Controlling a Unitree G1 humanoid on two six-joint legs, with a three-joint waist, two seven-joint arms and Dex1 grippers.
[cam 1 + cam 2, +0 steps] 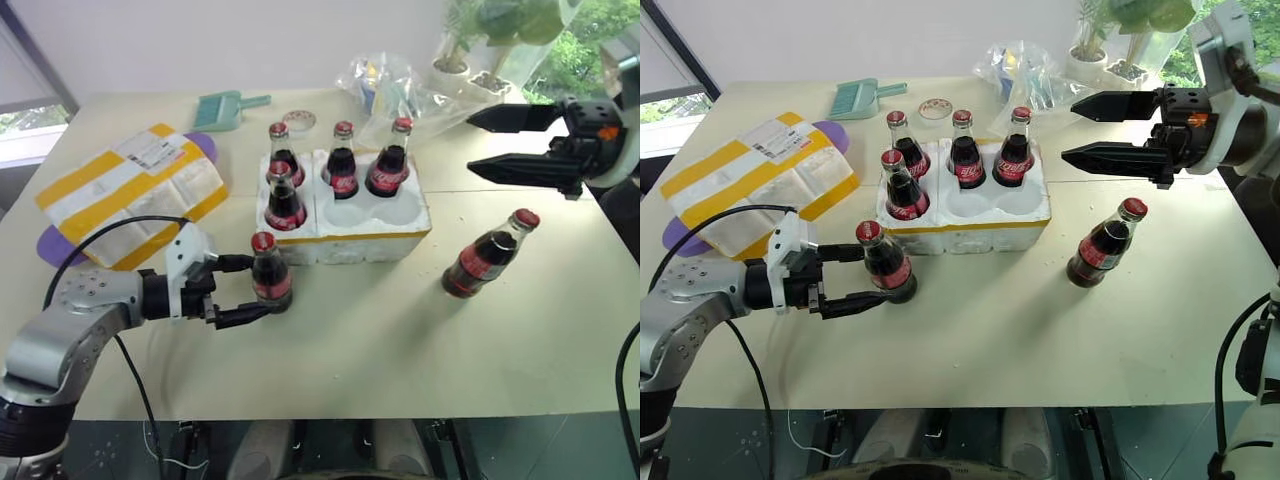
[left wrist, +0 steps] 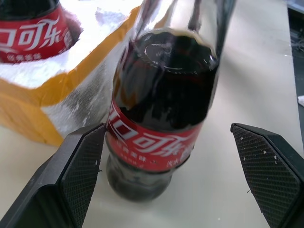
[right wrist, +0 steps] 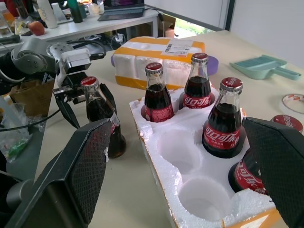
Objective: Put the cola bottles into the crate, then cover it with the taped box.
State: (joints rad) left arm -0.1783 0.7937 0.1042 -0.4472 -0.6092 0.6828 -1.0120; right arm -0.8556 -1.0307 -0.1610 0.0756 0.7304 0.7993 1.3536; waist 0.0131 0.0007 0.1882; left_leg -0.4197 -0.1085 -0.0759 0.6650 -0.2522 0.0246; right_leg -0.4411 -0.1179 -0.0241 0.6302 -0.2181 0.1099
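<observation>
Left eye view: the desk [image 1: 400, 340] carries the taped box [image 1: 135, 190], lying flat at the far left, well apart from the bottles. Just right of it sits the crate [image 1: 345, 215], four of its six wells filled with upright cola bottles [image 1: 343, 160]: three along the back row and one in the front-left well. Two front wells stand empty. A fifth bottle [image 1: 270, 272] stands on the desk just in front of the crate's left corner. A sixth bottle [image 1: 488, 255] stands on the desk to the crate's right.

The left tool [image 1: 243, 290] reaches in level from the left, fingers spread wide either side of the fifth bottle, one finger at the glass, not clamped. The right tool [image 1: 490, 142] hangs above the desk's right side, pointing left, fingers wide apart and holding nothing.
</observation>
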